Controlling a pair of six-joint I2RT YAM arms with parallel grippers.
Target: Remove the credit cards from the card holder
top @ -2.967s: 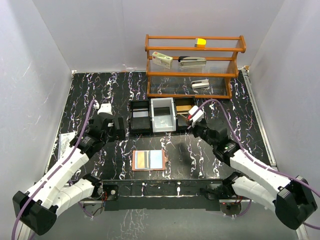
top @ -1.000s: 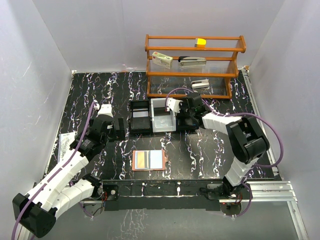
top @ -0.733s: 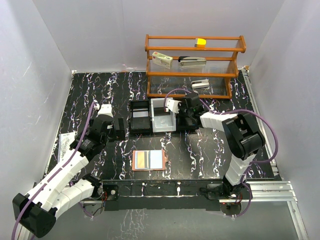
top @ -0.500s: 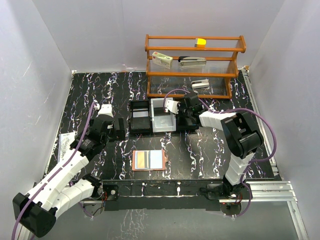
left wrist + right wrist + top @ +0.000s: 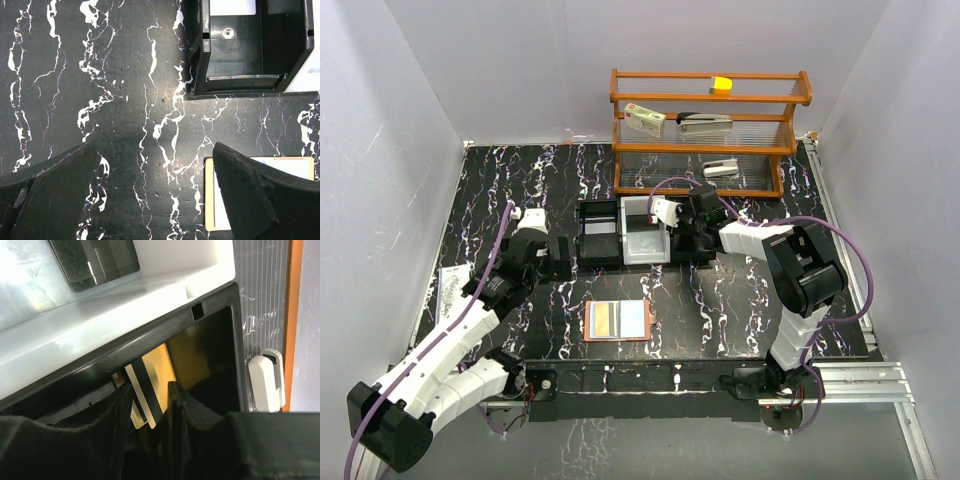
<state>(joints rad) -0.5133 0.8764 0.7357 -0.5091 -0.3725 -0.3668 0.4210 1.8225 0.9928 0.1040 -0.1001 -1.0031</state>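
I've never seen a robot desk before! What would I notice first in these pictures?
Probably the orange wooden rack at the back of the black marbled table, with a bright yellow block on top. Near the front lies the open pink card holder, its cards showing. The right hand reaches into the black tray, in its rightmost compartment, where a yellow, black-striped card sits.

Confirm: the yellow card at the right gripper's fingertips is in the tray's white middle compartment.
Wrong compartment. The yellow card at the right gripper's fingertips is in the tray's black end compartment, beside the white compartment, as the right wrist view shows.
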